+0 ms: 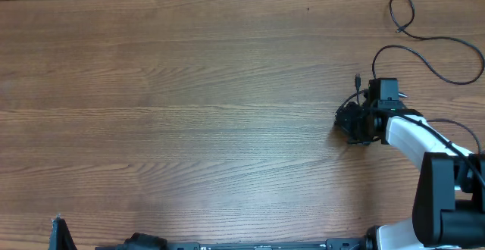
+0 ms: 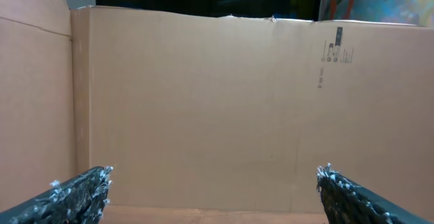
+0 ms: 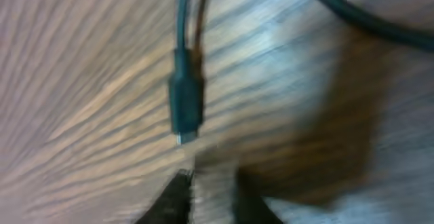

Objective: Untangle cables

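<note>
Right wrist: cable plug (image 3: 185, 108) just beyond hand (image 3: 211, 191).

In the overhead view the cables (image 1: 443, 39) lie on the table (image 1: 189, 114) in the upper right of the frame, looping from the top edge down to the right gripper (image 1: 349, 121) at right centre. In the right wrist view a cable plug (image 3: 185, 108) lies on the wood left of centre, just above the fingertips (image 3: 173, 200) at the bottom edge, and another cord (image 3: 359, 17) crosses the upper right corner. In the left wrist view a cardboard wall (image 2: 203, 102) stands ahead, filling the frame
</note>
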`<state>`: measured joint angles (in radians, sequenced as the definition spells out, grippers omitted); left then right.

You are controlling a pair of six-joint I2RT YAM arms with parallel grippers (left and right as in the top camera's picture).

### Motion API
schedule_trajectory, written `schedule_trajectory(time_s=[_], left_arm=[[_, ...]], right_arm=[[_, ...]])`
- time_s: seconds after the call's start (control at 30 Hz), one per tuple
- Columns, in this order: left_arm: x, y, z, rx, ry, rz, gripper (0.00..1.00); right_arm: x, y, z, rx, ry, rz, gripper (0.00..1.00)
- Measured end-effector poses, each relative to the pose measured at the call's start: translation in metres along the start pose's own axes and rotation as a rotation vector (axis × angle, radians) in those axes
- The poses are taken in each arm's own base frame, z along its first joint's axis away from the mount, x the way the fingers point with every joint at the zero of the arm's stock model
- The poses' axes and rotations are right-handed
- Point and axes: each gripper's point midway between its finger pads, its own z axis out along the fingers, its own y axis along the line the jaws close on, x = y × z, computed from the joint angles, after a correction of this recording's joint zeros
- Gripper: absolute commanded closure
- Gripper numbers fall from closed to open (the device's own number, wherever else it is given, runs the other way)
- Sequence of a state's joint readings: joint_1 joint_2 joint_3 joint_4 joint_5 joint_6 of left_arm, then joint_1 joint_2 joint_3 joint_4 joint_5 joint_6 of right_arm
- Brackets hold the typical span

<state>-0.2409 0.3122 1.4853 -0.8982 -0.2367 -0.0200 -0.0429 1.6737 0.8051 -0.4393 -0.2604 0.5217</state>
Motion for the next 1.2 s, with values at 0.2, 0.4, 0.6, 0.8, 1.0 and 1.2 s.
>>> schedule_trajectory(time_s=[0.2, 0.4, 0.6, 0.8, 1.0, 1.2], left_arm=[[-0.001, 0.0, 0.0, 0.0, -0.004, -0.001, 0.0], [-0.001, 0.0, 0.0, 0.0, -0.003, -0.001, 0.01], [-0.001, 0.0, 0.0, 0.0, -0.003, -0.001, 0.0], [-0.001, 0.0, 0.0, 0.0, -0.003, -0.001, 0.0], [-0.001, 0.0, 0.0, 0.0, -0.003, -0.001, 0.0], [-0.001, 0.0, 0.0, 0.0, -0.004, -0.001, 0.01]], right_arm=[[-0.008, -0.002, -0.031, 0.056, 0.004, -0.026, 0.0], [-0.102, -0.01, -0.124, 0.196, -0.327, -0.043, 0.0], [-0.147, -0.094, -0.171, 0.382, -0.493, 0.114, 0.0], [-0.161, -0.166, -0.174, 0.45, -0.499, 0.273, 0.0], [-0.154, -0.185, -0.131, 0.424, -0.376, 0.307, 0.0], [-0.138, -0.191, -0.078, 0.406, -0.224, 0.308, 0.0]])
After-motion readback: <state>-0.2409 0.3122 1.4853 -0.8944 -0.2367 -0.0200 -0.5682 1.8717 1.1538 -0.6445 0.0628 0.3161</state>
